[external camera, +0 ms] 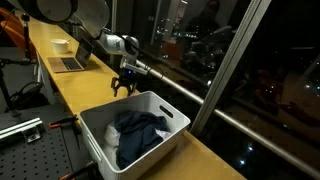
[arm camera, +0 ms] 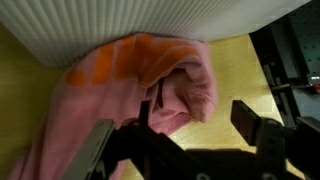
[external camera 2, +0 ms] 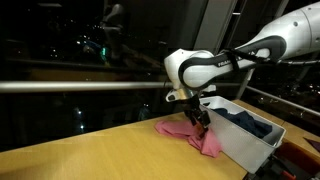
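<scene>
Wrist view: a pink cloth (arm camera: 175, 85) with an orange patch is seen bunched on the table (arm camera: 235, 55), pressed against the ribbed wall of a white bin (arm camera: 150, 25). The tool (arm camera: 180, 135) is held wide, its two fingers spread on either side of the raised fold and gripping nothing. Whether the tips already touch the fabric cannot be told, as that part of the view is dark and blurred.

In an exterior view the cloth (external camera 2: 195, 137) is shown lying in a loose heap just left of the bin (external camera 2: 245, 148), with the tool (external camera 2: 201, 118) lowered directly over it. Dark garments (external camera: 138, 128) are piled inside the bin.

The cloth is judged light, soft and limp. It is likely to sag and trail when lifted, and nothing about it is fragile. The best hold is judged to be the thick bunched ridge at the middle, where several layers can be pinched together. A flat single-layer edge would be harder to catch against the table.
</scene>
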You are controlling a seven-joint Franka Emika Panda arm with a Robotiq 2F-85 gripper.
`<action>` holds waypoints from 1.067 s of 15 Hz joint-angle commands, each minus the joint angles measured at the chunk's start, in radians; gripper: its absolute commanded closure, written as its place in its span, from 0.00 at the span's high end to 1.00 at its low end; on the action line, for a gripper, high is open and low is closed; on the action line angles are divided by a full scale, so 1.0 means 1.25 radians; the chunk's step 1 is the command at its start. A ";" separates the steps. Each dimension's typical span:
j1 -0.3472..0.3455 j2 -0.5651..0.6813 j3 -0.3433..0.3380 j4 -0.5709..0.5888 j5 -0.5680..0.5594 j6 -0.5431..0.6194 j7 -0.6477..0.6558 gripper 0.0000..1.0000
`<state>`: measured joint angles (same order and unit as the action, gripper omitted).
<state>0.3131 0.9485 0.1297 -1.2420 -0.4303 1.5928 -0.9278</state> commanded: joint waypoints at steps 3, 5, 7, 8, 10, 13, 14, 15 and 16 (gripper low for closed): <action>-0.022 0.030 0.020 -0.015 0.037 -0.058 -0.044 1.00; -0.025 0.029 0.016 -0.020 0.033 -0.082 -0.045 1.00; -0.030 0.027 0.013 -0.031 0.025 -0.088 -0.044 1.00; -0.034 0.027 0.011 -0.040 0.022 -0.085 -0.042 1.00; -0.049 0.029 0.009 -0.063 0.022 -0.070 -0.036 0.72; -0.070 0.028 0.011 -0.091 0.024 -0.051 -0.033 0.49; -0.074 0.028 0.013 -0.093 0.025 -0.050 -0.031 0.42; -0.075 0.024 0.015 -0.095 0.026 -0.049 -0.031 0.34; -0.070 0.016 0.015 -0.091 0.025 -0.052 -0.020 0.27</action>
<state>0.2339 0.9952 0.1339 -1.3391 -0.3985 1.5182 -0.9648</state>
